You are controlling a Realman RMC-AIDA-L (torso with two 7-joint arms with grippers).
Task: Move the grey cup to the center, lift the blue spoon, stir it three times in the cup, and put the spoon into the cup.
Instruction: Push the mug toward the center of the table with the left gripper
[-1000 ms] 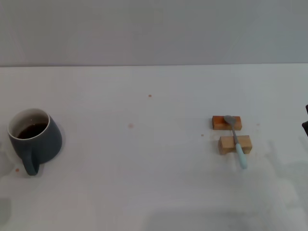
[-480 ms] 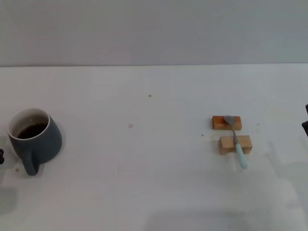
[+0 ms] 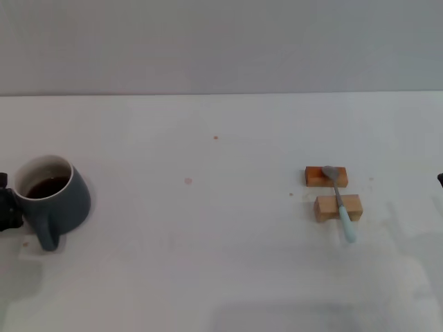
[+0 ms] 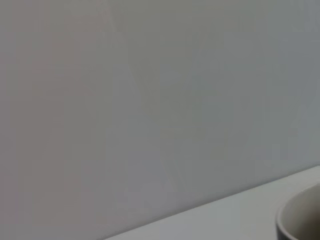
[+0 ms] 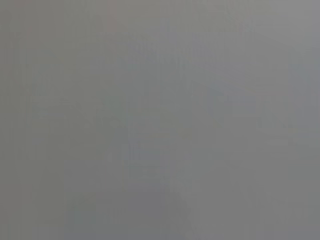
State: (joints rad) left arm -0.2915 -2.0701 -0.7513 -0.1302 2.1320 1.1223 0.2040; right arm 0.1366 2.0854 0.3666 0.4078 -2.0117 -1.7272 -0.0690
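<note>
Reaching for cup at far left of bench with left gripper; finger state, I cannot tell. Spoon rests on blocks, right. Next: push cup to centre.

Grey cup: glazed ceramic, smooth, white inside. Blue spoon: matt grey metal bowl, pale-blue plastic-looking handle. Two wooden blocks under it. Table: matt white.
</note>
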